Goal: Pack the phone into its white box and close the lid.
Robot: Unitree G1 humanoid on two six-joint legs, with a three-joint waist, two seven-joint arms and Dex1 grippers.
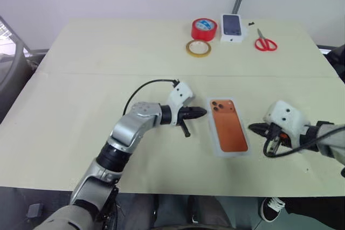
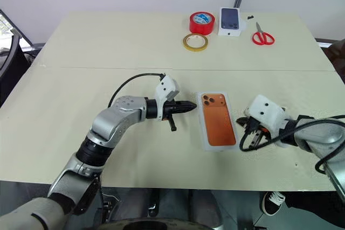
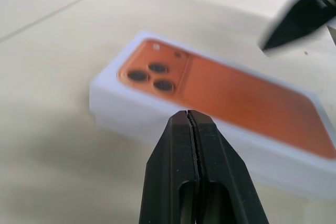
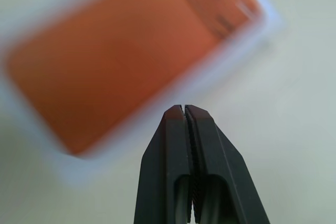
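Phone (image 1: 229, 125) first: the orange one you see is the picture on the white box's closed lid, camera block at the far end. The lid is on and the box is shut, so I'd call the packing all but done.

Now your tools. The left gripper (image 1: 204, 112) is pinched fully shut with nothing in it, pointing sideways at the box's far left corner, near it but not touching. The right gripper (image 1: 250, 128) is the same story: fingers pressed together, empty, just off the box's right edge and angled down toward it. So the box sits between the two tips on the table (image 1: 108, 52).

My take on doing this bit well: closed fingers are fine for nudging. If you want to square the box or press the lid down, push on the rim or the flat top. Go gently, because a light box will probably skate on that smooth top. Brace one side while the other pushes.

You'll have to open up before you can pick up the box.

The red tape roll (image 1: 204, 28), yellow tape ring (image 1: 198, 54), small carton (image 1: 232, 27) and scissors (image 1: 265, 43) sit well away at the far edge, so they aren't in your way.
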